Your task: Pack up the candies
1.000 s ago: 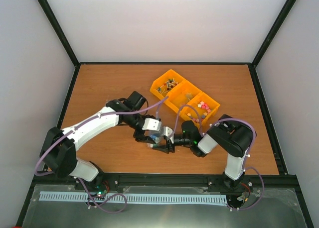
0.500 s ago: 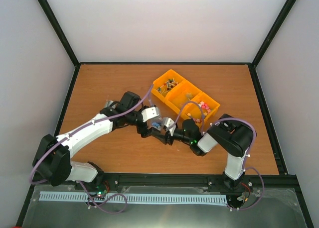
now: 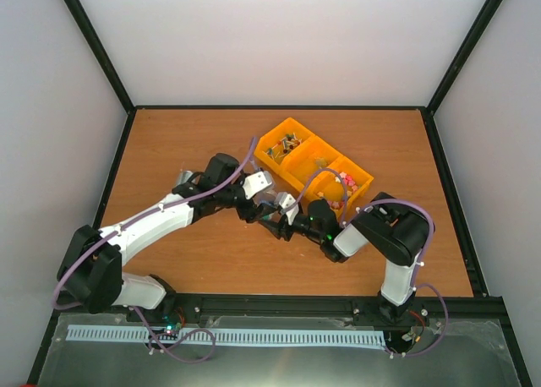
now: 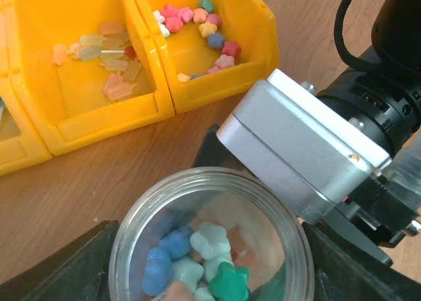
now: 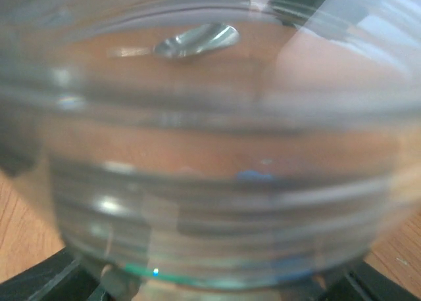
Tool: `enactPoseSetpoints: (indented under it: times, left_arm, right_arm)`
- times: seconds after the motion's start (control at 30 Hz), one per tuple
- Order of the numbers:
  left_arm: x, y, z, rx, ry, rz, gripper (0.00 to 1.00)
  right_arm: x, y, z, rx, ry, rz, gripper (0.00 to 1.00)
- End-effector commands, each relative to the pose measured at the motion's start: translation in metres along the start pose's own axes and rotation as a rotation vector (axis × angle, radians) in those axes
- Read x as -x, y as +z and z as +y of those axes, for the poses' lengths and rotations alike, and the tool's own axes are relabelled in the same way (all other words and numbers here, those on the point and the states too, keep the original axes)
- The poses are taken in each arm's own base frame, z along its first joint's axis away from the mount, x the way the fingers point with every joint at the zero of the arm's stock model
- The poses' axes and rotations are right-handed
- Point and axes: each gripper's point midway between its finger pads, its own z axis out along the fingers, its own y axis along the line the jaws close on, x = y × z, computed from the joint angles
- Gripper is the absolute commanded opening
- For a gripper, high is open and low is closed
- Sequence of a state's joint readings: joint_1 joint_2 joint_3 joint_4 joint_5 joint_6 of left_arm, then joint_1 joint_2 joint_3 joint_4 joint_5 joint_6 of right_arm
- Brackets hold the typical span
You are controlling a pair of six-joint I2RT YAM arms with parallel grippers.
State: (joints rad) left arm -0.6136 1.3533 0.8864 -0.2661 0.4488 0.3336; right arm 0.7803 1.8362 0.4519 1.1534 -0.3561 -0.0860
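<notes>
A clear glass jar (image 4: 210,183) with several blue, white and green candies (image 4: 197,261) in it hangs between both arms above the table, in front of the orange bins. My left gripper (image 4: 210,278) is shut on the jar, one finger on each side. My right gripper (image 5: 210,284) is shut on the same jar, which fills its view as a blur (image 5: 210,150). In the top view the left gripper (image 3: 256,207) and the right gripper (image 3: 275,217) meet at the jar (image 3: 267,207). More pastel candies (image 4: 197,18) lie in the rightmost orange compartment (image 3: 345,182).
The orange three-part bin (image 3: 297,123) stands at the back right; its middle part holds pale translucent pieces (image 4: 105,58), its far part white sticks with coloured round heads. A shiny lid (image 3: 183,179) lies on the table by the left arm and also shows in the right wrist view (image 5: 197,39).
Both grippers have moved together with the jar away from the near edge, towards the orange bins. The left arm has stretched further forward.
</notes>
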Motion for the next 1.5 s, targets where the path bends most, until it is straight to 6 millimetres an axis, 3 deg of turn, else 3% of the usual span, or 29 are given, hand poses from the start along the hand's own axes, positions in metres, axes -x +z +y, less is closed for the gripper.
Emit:
enactPoseSetpoints:
  times: [0.0, 0.13, 0.27, 0.43, 0.57, 0.67, 0.77, 0.9, 1.17, 1.47]
  left_arm:
    - [0.009, 0.000, -0.001, -0.011, 0.029, -0.023, 0.70]
    - [0.002, -0.003, -0.015, -0.082, 0.108, 0.007, 0.59]
    - [-0.019, -0.010, -0.051, -0.305, 0.163, 0.082, 0.52]
    - [-0.032, -0.036, -0.099, -0.593, 0.268, 0.072, 0.52]
    - [-0.031, -0.052, -0.114, -0.713, 0.309, 0.079, 0.52]
    - [-0.018, -0.046, -0.100, -0.635, 0.278, 0.071, 0.58]
    - [0.003, -0.039, -0.072, -0.455, 0.238, -0.007, 0.81]
    - [0.012, -0.033, -0.047, -0.300, 0.149, -0.007, 1.00]
    - [0.020, -0.021, -0.011, -0.072, 0.008, -0.051, 0.95]
    - [0.030, -0.012, 0.003, 0.033, 0.031, -0.049, 0.84]
  right_arm:
    - [0.019, 0.002, 0.002, 0.019, -0.024, -0.067, 0.36]
    - [0.024, -0.002, 0.015, 0.087, -0.049, -0.083, 0.35]
    - [0.029, -0.011, 0.032, 0.186, -0.093, -0.105, 0.35]
    - [0.037, -0.025, 0.052, 0.331, -0.098, -0.140, 0.34]
    - [0.044, -0.030, 0.063, 0.408, -0.087, -0.160, 0.32]
    - [0.045, -0.028, 0.060, 0.387, -0.073, -0.160, 0.32]
    - [0.047, -0.025, 0.052, 0.343, -0.072, -0.164, 0.32]
    - [0.044, -0.020, 0.032, 0.223, -0.059, -0.149, 0.31]
    - [0.031, -0.004, -0.004, 0.032, 0.024, -0.086, 0.31]
    - [0.025, 0.004, -0.005, 0.018, 0.078, -0.049, 0.31]
